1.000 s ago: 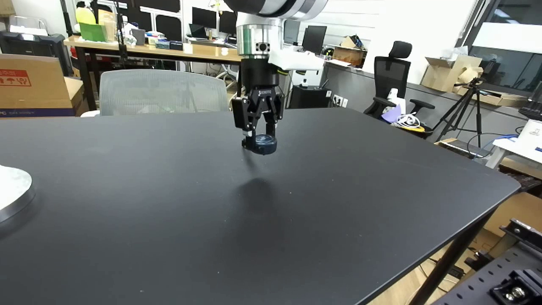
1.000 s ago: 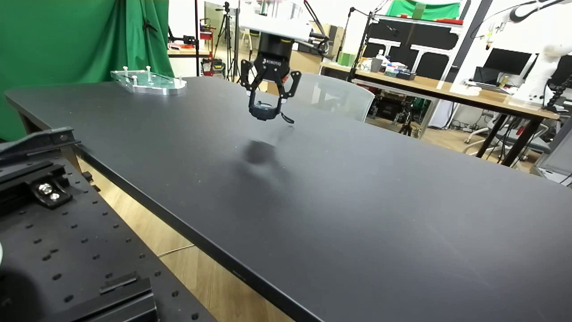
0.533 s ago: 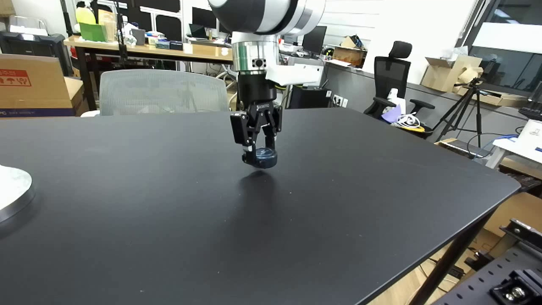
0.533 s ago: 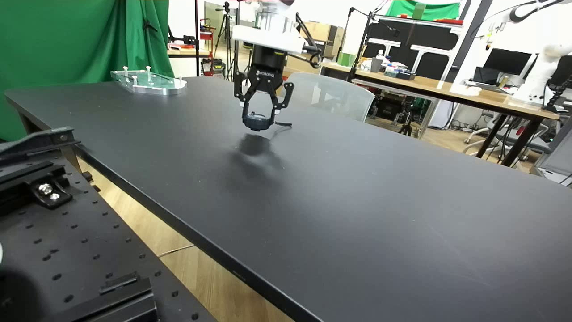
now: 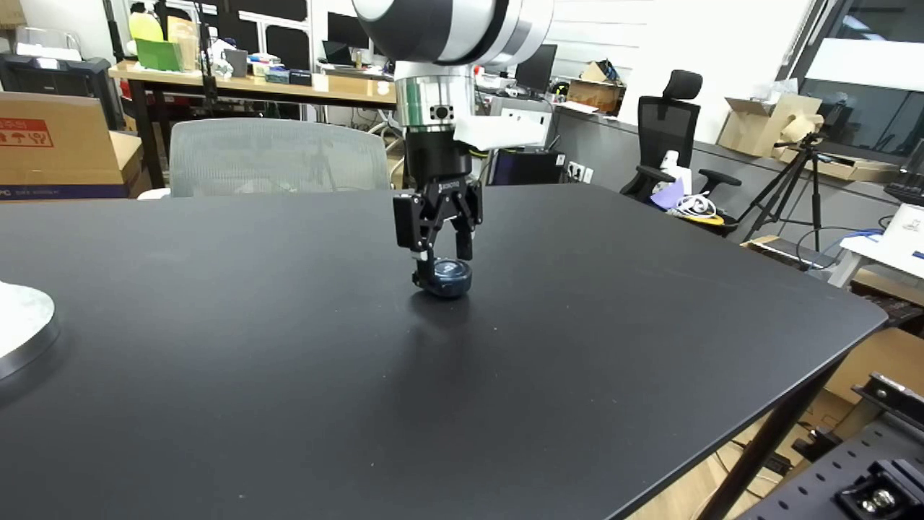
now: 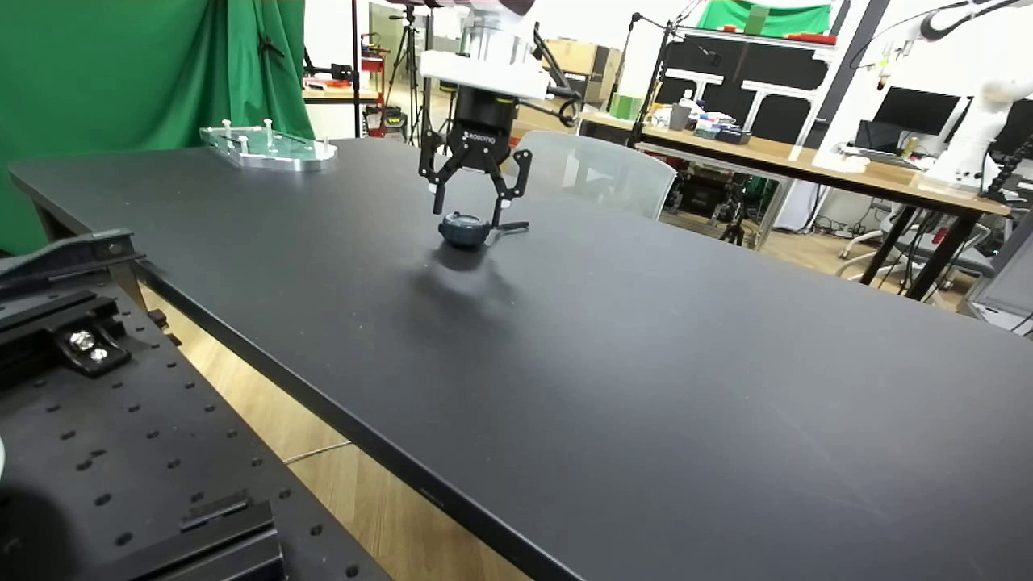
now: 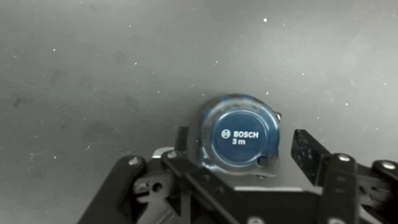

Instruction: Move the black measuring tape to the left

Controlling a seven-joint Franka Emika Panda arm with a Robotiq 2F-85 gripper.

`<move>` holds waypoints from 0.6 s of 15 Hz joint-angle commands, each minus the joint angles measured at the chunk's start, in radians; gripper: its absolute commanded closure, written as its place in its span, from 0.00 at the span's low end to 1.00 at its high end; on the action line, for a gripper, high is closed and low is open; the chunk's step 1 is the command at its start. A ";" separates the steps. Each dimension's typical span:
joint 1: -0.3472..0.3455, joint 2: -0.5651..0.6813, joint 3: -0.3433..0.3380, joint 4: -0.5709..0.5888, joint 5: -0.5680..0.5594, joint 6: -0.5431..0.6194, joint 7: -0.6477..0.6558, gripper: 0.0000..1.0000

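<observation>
The black measuring tape (image 5: pixel 452 279) is a small, round, dark blue-black case lying on the dark table (image 5: pixel 274 347). In an exterior view, it (image 6: pixel 465 231) has a short dark strap (image 6: pixel 513 227) to its right. In the wrist view, its face (image 7: pixel 239 137) reads BOSCH 3 m. My gripper (image 7: pixel 241 132) is open around it, one finger on each side. Gaps show between the tape and both fingers in the wrist view, wider at the right finger (image 7: pixel 306 152). In both exterior views the gripper (image 6: pixel 466 215) points down, low over the table.
A round white plate (image 5: pixel 25 325) stands at the table's left edge in an exterior view. A clear board with metal posts (image 6: pixel 274 152) lies at the far end of the table. A mesh chair (image 5: pixel 278 155) stands behind the table. A perforated metal base (image 6: pixel 161 420) lies beside the near edge.
The gripper has come down with the tape, from above the table to its surface. Since half a second ago the fingers have spread and let go of the tape.
</observation>
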 commanded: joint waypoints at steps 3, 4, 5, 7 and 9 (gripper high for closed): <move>-0.005 -0.084 0.015 -0.032 -0.013 -0.018 0.010 0.00; 0.002 -0.114 0.012 -0.051 -0.025 -0.013 0.022 0.00; 0.005 -0.144 0.012 -0.070 -0.031 -0.004 0.027 0.00; 0.006 -0.209 0.011 -0.113 -0.049 0.022 0.038 0.00; 0.000 -0.285 0.015 -0.166 -0.054 0.050 0.025 0.00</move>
